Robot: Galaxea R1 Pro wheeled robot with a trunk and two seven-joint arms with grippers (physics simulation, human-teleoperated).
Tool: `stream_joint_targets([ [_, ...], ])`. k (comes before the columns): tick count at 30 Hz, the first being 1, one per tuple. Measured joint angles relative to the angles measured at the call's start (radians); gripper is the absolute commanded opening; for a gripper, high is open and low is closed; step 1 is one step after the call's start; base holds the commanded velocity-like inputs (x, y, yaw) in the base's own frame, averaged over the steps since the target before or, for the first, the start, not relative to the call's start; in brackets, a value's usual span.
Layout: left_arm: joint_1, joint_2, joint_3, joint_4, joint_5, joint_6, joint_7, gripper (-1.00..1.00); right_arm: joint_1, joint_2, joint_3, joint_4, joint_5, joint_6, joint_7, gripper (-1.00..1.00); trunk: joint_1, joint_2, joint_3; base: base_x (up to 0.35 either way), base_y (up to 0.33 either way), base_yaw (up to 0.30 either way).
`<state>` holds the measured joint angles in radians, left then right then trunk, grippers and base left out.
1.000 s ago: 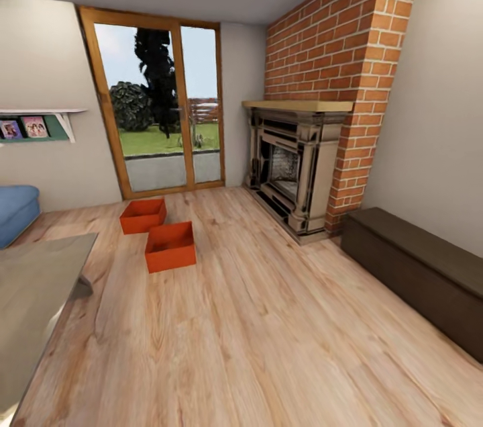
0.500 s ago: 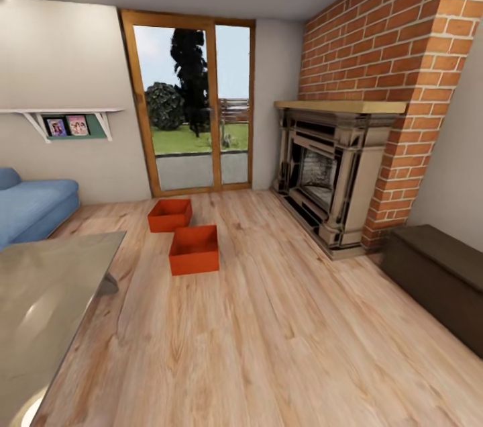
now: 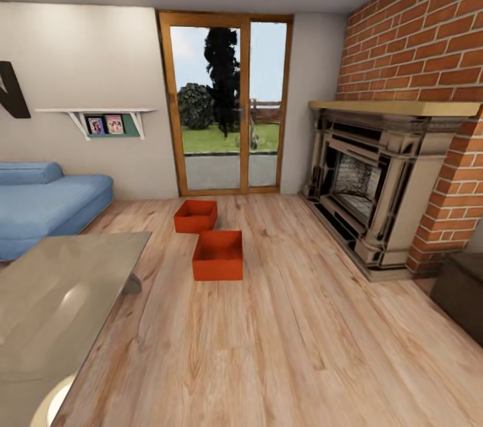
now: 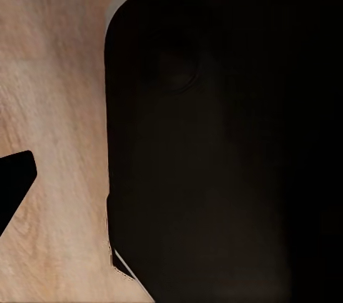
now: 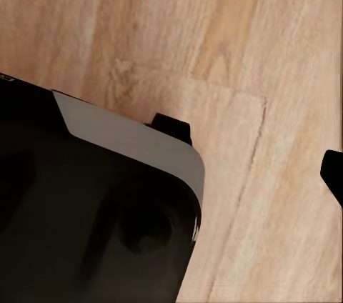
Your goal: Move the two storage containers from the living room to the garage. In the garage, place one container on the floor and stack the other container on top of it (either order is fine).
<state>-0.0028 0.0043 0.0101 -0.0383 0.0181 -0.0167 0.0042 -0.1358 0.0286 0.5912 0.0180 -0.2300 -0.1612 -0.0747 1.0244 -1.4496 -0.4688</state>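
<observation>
We are in the living room, facing the two orange-red rectangular open-topped storage containers on the light wood-plank floor (image 3: 282, 346). The nearer container (image 3: 218, 255) lies just in front of the farther one (image 3: 196, 216), their corners close together or perhaps touching, and both sit before the wood-framed glass doors (image 3: 228, 105). A blue sofa (image 3: 47, 202) and a low glass-topped table (image 3: 47, 306) stand to our left, a stone fireplace (image 3: 376, 185) in a red brick wall to our right.

We judge that we are in the approach step: neither container is picked up yet. The wrist views show dark robot housing over the planks; we cannot tell whether our grippers are apart or together.

Next we should probably roll forward past the table's corner, stop near the nearer container, and lower an arm toward a wall of it.
</observation>
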Motion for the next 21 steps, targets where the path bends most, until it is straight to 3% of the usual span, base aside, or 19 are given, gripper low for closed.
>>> stream_joint_targets([
  [21, 0.0, 0.0, 0.0, 0.0, 0.0, 0.0, 0.0, 1.0, 0.0, 0.0, 0.0, 0.0, 0.0, 0.0, 0.0, 1.0, 0.0, 0.0, 0.0, 0.322, 0.0, 0.261],
])
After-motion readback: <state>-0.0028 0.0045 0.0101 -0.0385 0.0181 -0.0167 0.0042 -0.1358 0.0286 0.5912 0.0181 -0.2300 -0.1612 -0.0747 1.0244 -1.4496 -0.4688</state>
